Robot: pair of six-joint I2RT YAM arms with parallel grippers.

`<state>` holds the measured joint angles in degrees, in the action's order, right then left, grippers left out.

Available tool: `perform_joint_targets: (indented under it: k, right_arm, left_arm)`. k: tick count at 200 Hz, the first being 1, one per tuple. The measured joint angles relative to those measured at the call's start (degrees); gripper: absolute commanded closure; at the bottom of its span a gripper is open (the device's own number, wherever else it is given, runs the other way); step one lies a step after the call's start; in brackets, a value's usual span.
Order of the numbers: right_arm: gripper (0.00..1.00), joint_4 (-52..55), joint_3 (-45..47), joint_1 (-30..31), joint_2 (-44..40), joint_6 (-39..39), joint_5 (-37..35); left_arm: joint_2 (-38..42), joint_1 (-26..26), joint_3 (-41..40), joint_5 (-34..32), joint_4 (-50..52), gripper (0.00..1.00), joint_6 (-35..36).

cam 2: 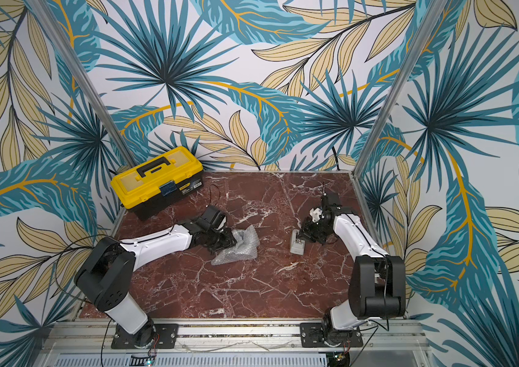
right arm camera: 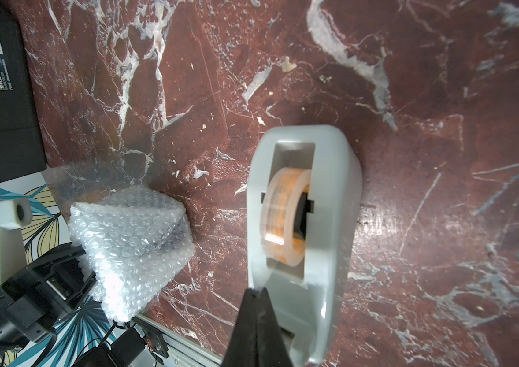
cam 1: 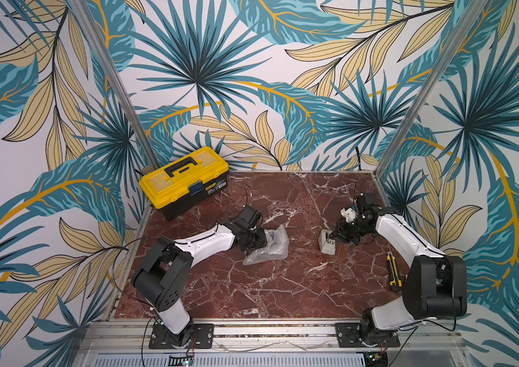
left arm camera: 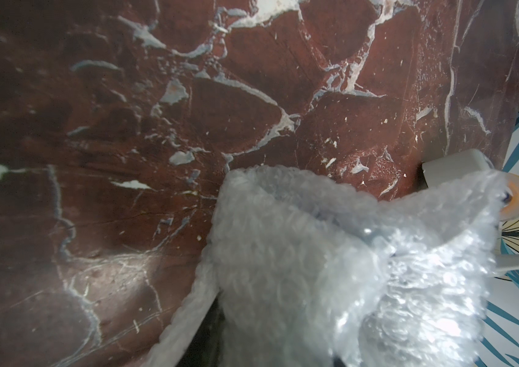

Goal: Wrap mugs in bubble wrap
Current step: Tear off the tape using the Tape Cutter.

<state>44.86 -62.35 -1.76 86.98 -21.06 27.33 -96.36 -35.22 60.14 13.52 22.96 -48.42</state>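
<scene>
Your left claw (cam 1: 253, 244) grasping the bundled bubble wrap (cam 1: 272, 246), right claw (right arm camera: 256, 294) clenched at the tape dispenser (right arm camera: 336, 190), yellow toolbox (cam 1: 185, 181) closed, contents hidden.

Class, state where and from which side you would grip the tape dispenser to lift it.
Probably the dispenser across its two flat side walls, mid-length, from above: it stands upright and narrow, with the tape roll filling its slot.

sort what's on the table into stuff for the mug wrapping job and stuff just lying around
For the job: bubble wrap, held in the jaws of the left gripper; tape dispenser, with the shut right gripper at its cutter end.
Lying about: yellow toolbox; utility knife.
</scene>
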Motion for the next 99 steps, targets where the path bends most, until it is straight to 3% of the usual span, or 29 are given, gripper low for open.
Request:
perform_joint_targets:
  k: [99]
  right_arm:
    - [1.00, -0.94, -0.04, 0.22, -1.55, -0.13, -0.04]
  left_arm:
    - [0.00, 0.00, -0.07, 0.02, -0.09, 0.67, 0.00]
